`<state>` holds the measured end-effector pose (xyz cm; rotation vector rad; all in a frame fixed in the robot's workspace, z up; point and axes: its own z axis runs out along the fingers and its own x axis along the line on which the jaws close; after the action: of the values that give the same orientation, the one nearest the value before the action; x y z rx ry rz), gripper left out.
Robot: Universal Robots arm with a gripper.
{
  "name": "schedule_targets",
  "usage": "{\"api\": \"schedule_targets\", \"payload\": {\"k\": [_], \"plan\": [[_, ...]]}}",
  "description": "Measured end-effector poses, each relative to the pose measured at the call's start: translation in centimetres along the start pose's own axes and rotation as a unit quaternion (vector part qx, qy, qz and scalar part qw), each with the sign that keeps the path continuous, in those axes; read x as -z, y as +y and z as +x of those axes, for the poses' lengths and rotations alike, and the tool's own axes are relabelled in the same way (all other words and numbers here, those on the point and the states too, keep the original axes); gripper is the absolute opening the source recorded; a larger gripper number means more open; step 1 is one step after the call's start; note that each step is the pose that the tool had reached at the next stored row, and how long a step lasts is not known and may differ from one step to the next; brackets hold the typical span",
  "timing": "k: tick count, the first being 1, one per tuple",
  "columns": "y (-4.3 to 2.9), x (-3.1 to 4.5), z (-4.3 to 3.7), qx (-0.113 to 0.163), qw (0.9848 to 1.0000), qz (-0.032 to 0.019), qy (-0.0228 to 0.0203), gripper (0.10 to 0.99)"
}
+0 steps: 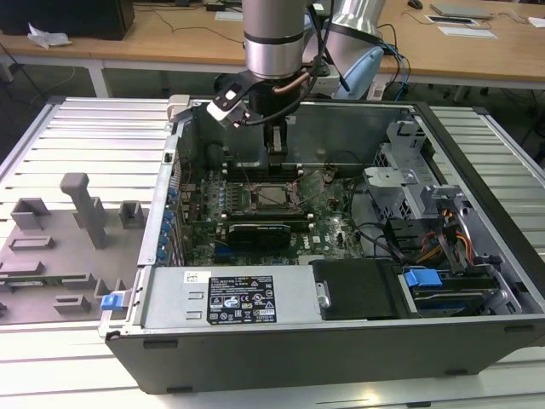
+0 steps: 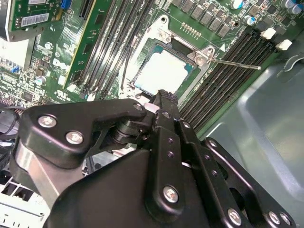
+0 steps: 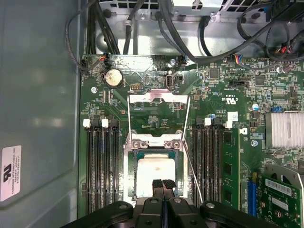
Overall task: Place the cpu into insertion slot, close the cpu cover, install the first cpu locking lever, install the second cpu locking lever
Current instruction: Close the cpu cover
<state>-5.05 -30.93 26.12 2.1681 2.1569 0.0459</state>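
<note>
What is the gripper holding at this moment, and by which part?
Nothing, as far as it shows. The gripper is shut with nothing in it, its tip at one edge of the cpu, which lies in the insertion slot.

A grey metal table [image 1: 77,128] of long ribbed slats carries the scene in the exterior view. An open computer case [image 1: 341,341] lies on its side across the slats — dark lower wall toward the camera, open face up. Just beside it, on the exterior view's left, a flat grey fixture plate [image 1: 34,281] rests on the same slats — upright grey blocks [image 1: 81,204] rise from it.
</note>
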Motion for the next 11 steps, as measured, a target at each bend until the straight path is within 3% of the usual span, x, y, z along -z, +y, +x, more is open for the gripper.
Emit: {"api": "schedule_targets", "payload": {"k": [11], "plan": [[0.03,0.38,-0.01,0.0,1.0,0.0,-0.0002,0.106]]}}
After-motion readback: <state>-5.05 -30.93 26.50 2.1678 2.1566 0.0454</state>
